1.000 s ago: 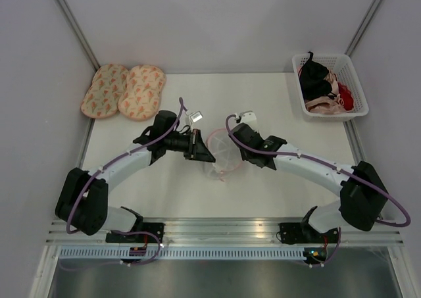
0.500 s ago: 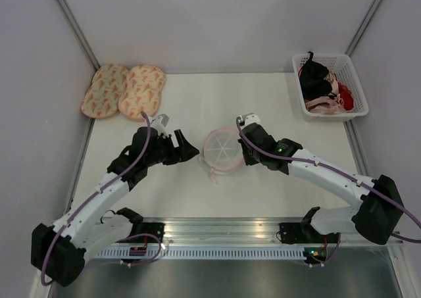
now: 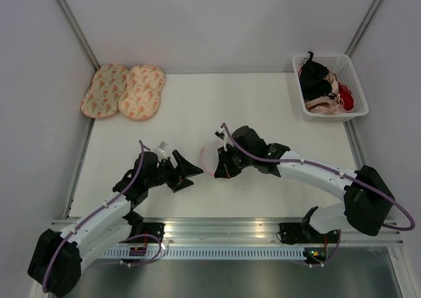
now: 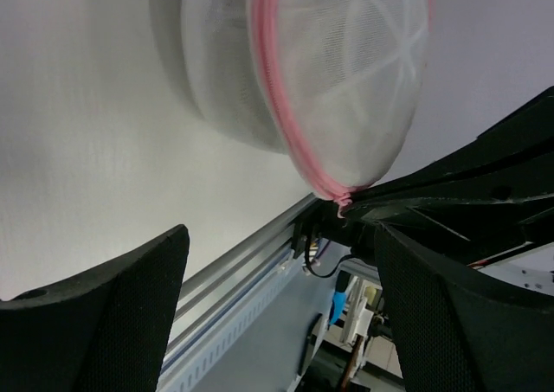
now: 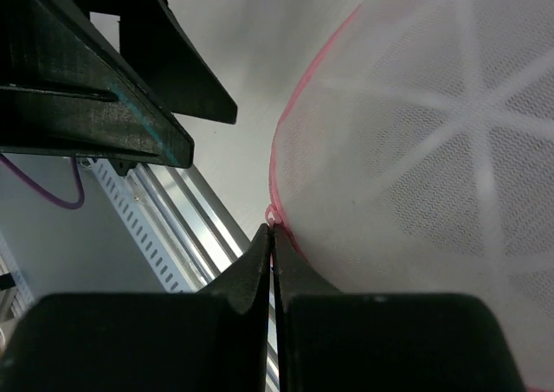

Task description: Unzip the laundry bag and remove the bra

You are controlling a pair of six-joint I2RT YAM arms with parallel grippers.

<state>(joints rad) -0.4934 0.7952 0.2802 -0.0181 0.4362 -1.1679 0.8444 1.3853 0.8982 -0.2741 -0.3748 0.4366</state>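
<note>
The laundry bag [image 5: 433,141], a round white mesh pouch with pink trim [image 4: 275,106] and spoke-like ribs, is held up on edge above the table. My right gripper [image 5: 273,230] is shut on a small pink loop at the bag's rim; from above, this gripper [image 3: 221,165] sits at the table's middle, the bag [image 3: 209,160] showing only as a thin pink edge. My left gripper [image 3: 192,175] stands open just left of the bag, apart from it, its fingers [image 4: 112,310] wide with nothing between them. The bra is hidden; I cannot make it out through the mesh.
A white basket [image 3: 355,87] with a black bra and pink and red garments stands at the back right. Two peach patterned oval pads [image 3: 123,91] lie at the back left. The metal rail [image 3: 223,229] runs along the near edge.
My left gripper has opened, let go of the bag and drawn back toward the near left. The right gripper has swung the bag from lying flat to standing on edge.
</note>
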